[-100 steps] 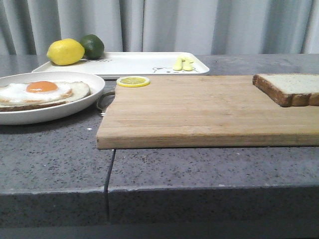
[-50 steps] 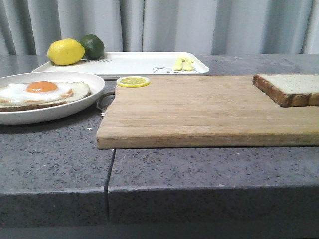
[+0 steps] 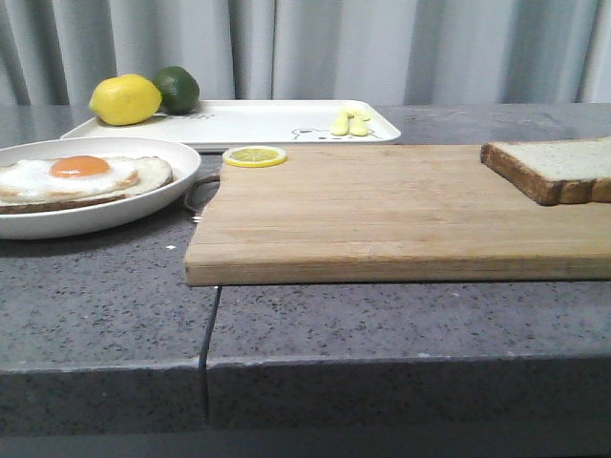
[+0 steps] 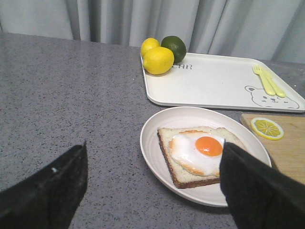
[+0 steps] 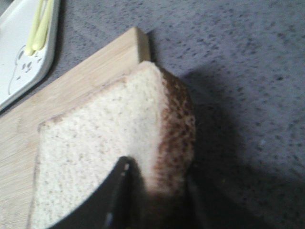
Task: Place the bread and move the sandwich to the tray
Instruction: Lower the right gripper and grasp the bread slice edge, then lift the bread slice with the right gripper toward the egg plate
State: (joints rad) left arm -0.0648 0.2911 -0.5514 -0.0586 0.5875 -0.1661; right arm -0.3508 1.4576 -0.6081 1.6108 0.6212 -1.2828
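Your right gripper (image 5: 143,200) pinches the bread's (image 5: 109,143) crust edge at the cutting board's (image 3: 382,210) 3 o'clock end, likely to lift it; left gripper (image 4: 152,191) hangs spread above the sandwich (image 4: 198,152), tray (image 3: 277,122) at 12 o'clock beyond.

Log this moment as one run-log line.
right gripper: closing on bread slice on cutting board | left gripper: open above egg sandwich | tray: awaiting sandwich
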